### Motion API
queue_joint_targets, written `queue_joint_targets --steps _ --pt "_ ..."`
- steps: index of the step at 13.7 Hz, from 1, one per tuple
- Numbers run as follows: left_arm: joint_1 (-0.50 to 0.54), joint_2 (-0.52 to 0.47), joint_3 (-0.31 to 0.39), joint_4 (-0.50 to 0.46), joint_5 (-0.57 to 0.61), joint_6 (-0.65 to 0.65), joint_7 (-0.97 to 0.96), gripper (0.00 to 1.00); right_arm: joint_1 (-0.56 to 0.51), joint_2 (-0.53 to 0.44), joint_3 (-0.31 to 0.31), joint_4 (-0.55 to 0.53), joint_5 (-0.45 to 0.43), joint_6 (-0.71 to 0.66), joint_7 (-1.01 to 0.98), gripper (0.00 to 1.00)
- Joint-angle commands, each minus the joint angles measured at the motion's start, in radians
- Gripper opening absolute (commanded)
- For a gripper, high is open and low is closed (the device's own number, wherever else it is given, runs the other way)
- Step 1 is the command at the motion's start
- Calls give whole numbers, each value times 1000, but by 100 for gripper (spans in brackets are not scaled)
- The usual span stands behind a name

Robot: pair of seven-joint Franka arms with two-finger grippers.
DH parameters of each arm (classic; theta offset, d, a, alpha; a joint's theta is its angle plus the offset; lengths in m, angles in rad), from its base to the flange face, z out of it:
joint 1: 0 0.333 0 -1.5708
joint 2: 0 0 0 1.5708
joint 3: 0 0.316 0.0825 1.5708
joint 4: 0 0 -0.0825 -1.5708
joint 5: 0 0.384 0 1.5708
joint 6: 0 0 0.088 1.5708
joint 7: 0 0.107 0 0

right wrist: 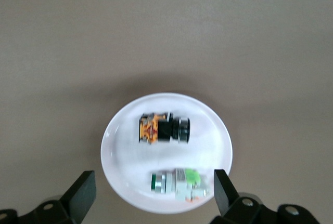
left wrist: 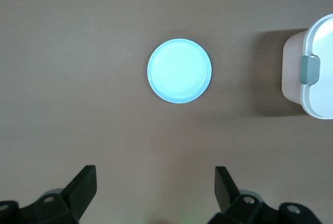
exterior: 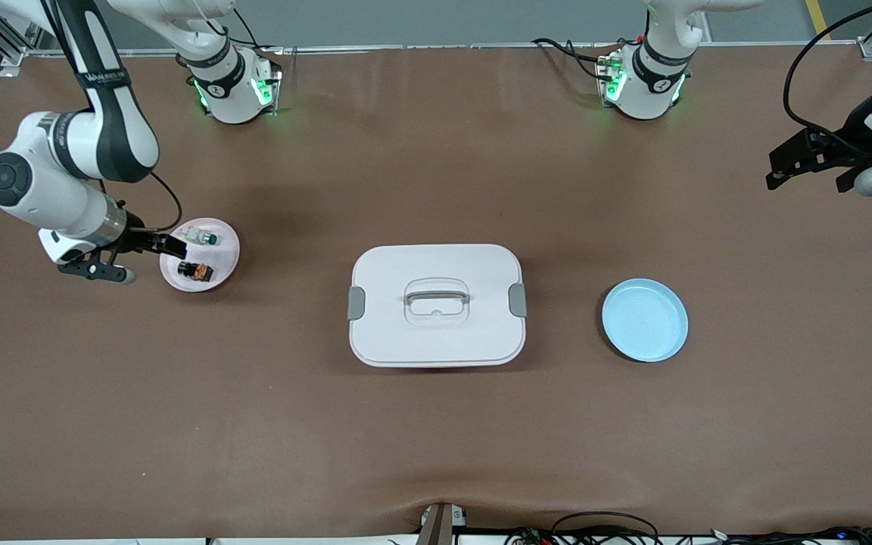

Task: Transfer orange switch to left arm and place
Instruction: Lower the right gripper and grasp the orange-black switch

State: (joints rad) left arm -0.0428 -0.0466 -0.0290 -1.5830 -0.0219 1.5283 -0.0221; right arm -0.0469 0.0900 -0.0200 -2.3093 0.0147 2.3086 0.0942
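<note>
Box (exterior: 436, 333) sits mid-table as the landmark, white, lid on w/ clear handle and grey clips at both ends. Blue plate (exterior: 645, 319) lies beside it toward the left arm's end, apart from it, nothing on it; the left wrist view shows the same plate (left wrist: 179, 70) w/ one clipped end of the box (left wrist: 312, 73) at the frame edge. Pink plate (exterior: 201, 254) lies toward the right arm's end, a bit farther from the front cam than the box. Orange switch (exterior: 195, 270) lies on its side on that plate, green-capped part (exterior: 200, 238) next to it, the two not touching. Right gripper (exterior: 152, 253) is at the pink plate's rim, fingers apart, holding nothing. Left gripper (exterior: 799, 163) hangs high over the table at the left arm's end, well away from the box, fingers apart, holding nothing.
</note>
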Motion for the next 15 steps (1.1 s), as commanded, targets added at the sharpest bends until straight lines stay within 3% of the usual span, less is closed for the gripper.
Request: queue_joint_targets --steps 1,11,15 --pt "1 5 -9 14 13 -13 -4 100 -4 68 2 2 -9 80 21 100" --pt "-2 5 -14 46 -47 -13 4 100 -14 240 -5 2 -7 235 21 100" --pt "8 5 -12 46 -99 -13 10 100 -14 263 -3 2 -5 249 22 100"
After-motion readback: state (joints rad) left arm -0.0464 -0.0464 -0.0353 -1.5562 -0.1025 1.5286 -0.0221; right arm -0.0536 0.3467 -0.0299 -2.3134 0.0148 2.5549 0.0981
